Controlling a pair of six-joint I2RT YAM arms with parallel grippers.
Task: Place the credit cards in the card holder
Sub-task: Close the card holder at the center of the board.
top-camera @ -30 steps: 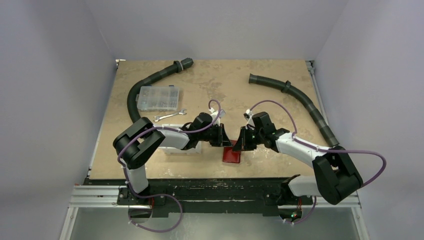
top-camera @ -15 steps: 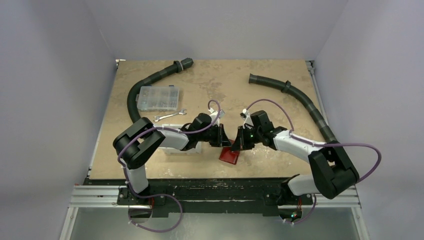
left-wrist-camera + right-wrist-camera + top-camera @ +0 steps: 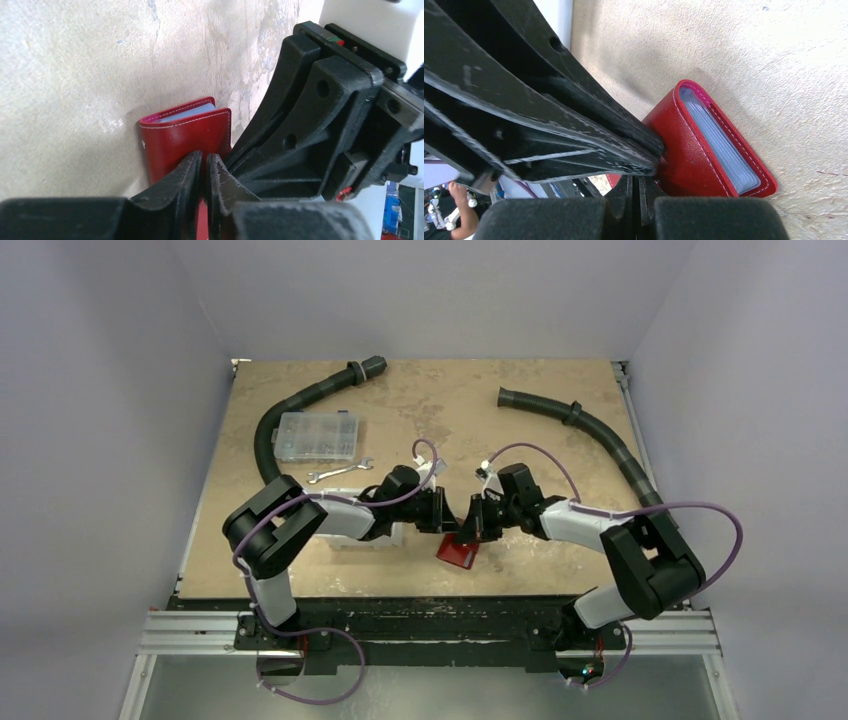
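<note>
- The card holder (image 3: 460, 550) lies on the worktop (image 3: 430, 410) toward 6 o'clock of its middle, close to the near edge. It is folded almost shut, like a narrow wedge.
- A stack of clear plastic sleeves (image 3: 719, 142) shows edge-on inside the red cover; whether any cards are already in cannot be told.
- The left gripper (image 3: 440, 512) comes at the holder from 11 o'clock and the right gripper (image 3: 478, 520) from 1 o'clock. They meet nose to nose over one edge, probably so that one steadies the holder while the other works the cover.
- The left fingers (image 3: 187, 175) stand a narrow slit apart with red leather in the slit. They appear to pinch a thin edge of the holder.
- The right fingers (image 3: 647, 189) are pressed fully together with their tips against the holder's far edge. Whether a thin flap is caught between them cannot be told.
- A white bin (image 3: 345, 540) sits at 9 o'clock of the holder, partly under the left arm.
</note>
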